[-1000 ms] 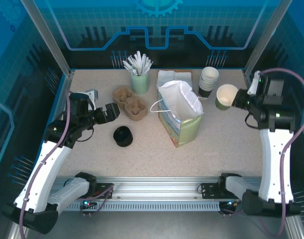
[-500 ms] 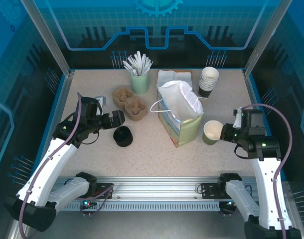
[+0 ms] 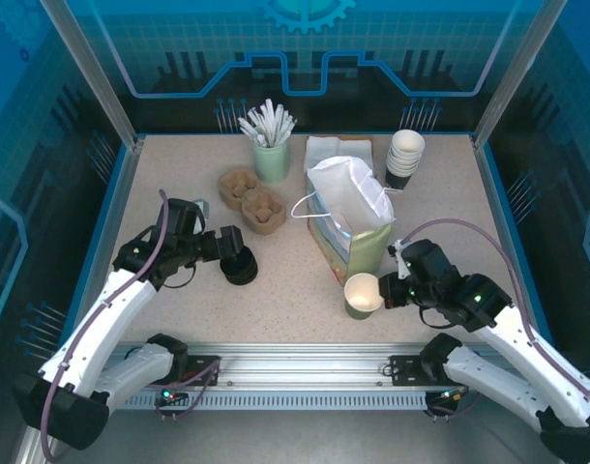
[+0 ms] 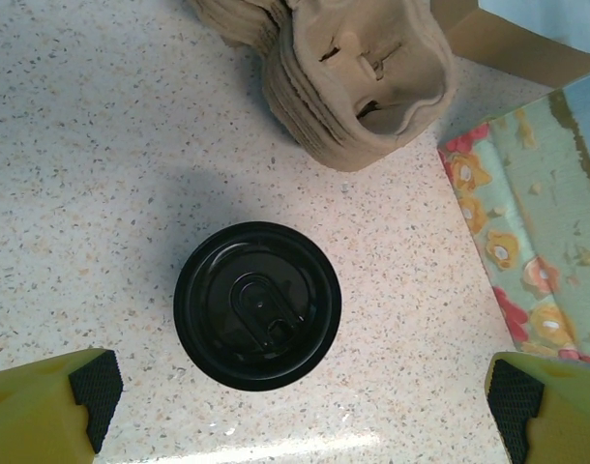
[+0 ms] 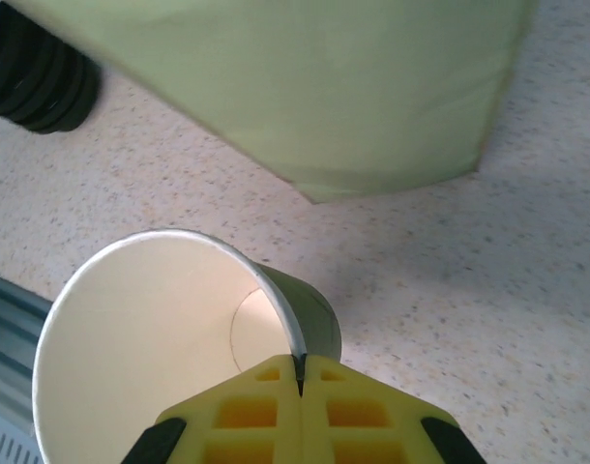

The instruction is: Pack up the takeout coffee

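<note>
The takeout coffee (image 3: 363,295), an open-topped green cup, cream inside, is just before the paper bag (image 3: 359,253).

Looks down on a speckled table (image 5: 527,290). Finds the right gripper (image 5: 299,365) at 6 o'clock, its yellow fingers (image 5: 237,411) pressed tight together on the rim of a paper cup (image 5: 150,338). Shows that cup at 7 o'clock, open on top, creamy white inside and green outside. Shows a big light green bag (image 5: 276,87) across 12 o'clock, near the cup but apart from it. Catches a black ribbed round thing (image 5: 34,77) at 10 o'clock, beside the bag. Spots a grey metal rail (image 5: 3,314) at 8 o'clock.
</note>
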Robot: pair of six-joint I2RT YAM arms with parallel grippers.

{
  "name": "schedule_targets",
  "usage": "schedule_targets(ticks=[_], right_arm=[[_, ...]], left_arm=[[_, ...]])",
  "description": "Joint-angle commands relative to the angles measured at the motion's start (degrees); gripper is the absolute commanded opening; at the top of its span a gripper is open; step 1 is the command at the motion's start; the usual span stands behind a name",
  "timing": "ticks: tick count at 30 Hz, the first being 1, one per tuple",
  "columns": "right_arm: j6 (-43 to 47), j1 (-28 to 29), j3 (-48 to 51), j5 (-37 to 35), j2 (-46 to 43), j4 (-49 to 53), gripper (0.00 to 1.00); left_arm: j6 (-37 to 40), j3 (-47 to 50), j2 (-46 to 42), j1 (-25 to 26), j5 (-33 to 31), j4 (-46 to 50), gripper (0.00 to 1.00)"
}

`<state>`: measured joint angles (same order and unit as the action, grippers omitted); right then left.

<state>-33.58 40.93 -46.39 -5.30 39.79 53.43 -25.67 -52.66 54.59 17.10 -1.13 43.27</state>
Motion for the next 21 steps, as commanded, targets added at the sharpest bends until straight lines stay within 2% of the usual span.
schedule_targets(ticks=[1, 5, 11, 21], right_arm=[[-4.6, 7.0, 1.3, -5.5, -0.4, -6.7, 0.00], [-6.9, 15.1, 1.6, -9.6, 1.4, -11.4, 0.00], [-7.9, 22.6, 0.1, -11.9, 9.8, -20.4, 0.00], [-4.3, 22.5, -4.9, -13.1, 23.6, -29.9, 0.00]], left_arm=[[-1.5, 1.5, -1.1, 0.4, -1.0, 0.2, 0.99], [-1.6, 2.1, -0.8, 0.4, -1.0, -0.7, 0.99], [-2.0, 2.7, -0.1, 0.4, -1.0, -1.8, 0.99], [-2.6, 4.0, 0.1, 0.4, -0.9, -3.1, 0.99]])
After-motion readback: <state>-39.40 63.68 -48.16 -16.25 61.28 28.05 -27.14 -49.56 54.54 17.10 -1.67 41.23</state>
